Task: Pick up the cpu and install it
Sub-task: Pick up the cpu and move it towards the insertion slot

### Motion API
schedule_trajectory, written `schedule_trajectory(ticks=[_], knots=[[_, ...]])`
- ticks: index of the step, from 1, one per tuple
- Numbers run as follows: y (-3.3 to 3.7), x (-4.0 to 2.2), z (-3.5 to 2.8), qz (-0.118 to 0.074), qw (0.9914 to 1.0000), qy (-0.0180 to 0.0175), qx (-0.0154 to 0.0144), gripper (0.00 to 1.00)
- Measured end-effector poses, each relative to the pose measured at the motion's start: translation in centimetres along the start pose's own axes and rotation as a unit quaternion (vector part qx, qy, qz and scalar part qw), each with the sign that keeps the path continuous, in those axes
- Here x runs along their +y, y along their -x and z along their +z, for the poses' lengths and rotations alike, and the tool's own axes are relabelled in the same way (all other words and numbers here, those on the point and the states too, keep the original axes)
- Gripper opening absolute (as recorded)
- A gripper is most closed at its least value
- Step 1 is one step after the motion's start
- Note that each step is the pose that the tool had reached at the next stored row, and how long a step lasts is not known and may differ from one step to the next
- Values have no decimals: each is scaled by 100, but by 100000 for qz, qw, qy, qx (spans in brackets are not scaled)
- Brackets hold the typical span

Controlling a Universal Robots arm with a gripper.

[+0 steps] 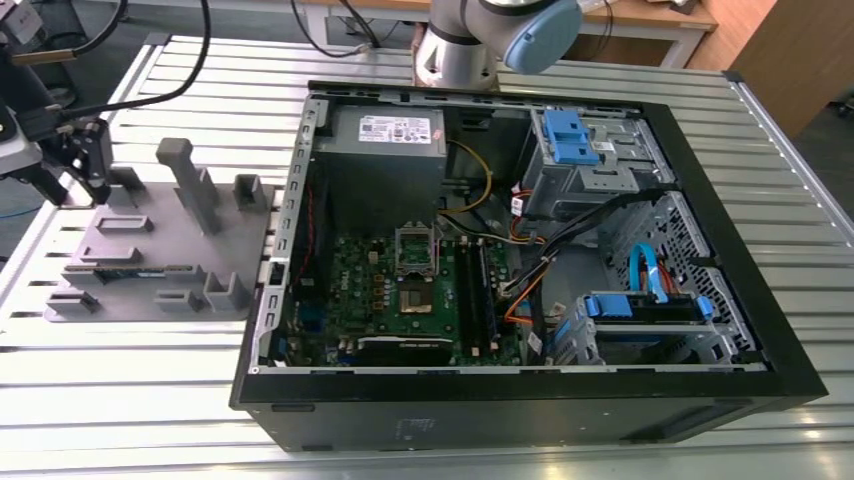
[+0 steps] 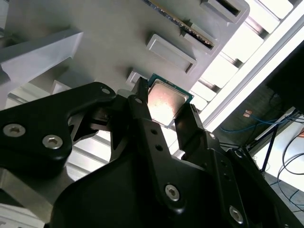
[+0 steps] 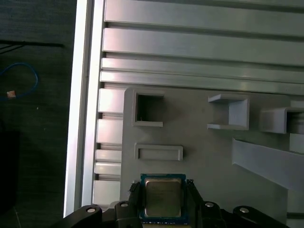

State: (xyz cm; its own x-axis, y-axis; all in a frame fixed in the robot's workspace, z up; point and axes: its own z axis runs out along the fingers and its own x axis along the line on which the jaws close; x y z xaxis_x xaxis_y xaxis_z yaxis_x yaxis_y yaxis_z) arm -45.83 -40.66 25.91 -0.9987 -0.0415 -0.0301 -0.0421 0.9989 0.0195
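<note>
The gripper [image 2: 165, 105] clamps the cpu [image 3: 164, 197] by its thin edges above the grey fixture [image 3: 204, 159], a slim hold from which it might tilt or slip

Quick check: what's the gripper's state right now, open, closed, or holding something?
Gripper: jaws closed on the small flat square silver-topped cpu, one on each side edge, over the grey moulded tray.
</note>
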Motion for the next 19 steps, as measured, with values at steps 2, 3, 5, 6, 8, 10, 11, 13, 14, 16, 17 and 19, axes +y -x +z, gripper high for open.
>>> schedule_trajectory(ticks=[2, 3, 5, 6, 8, 10, 11, 13, 14, 16, 17, 19], knots=[[1, 1, -40, 0, 100000, 0, -4, 47], [2, 1, -65, 1, 100000, -2, 2, 47], [3, 2, -110, -2, 100000, 1, -2, 47], [4, 2, -134, 0, 100000, 1, -2, 47], [6, 4, -187, 0, 100000, 2, -6, 47], [7, 5, -236, -1, 100000, 1, -6, 47], [8, 5, -260, -1, 100000, 0, -5, 47], [9, 6, -307, 1, 100000, -2, 1, 47], [10, 6, -331, -1, 100000, 0, -4, 47], [12, 7, -387, 2, 100000, -2, -1, 47], [13, 8, -416, 1, 100000, 0, -3, 47], [14, 9, -478, -3, 100000, 3, -6, 47]])
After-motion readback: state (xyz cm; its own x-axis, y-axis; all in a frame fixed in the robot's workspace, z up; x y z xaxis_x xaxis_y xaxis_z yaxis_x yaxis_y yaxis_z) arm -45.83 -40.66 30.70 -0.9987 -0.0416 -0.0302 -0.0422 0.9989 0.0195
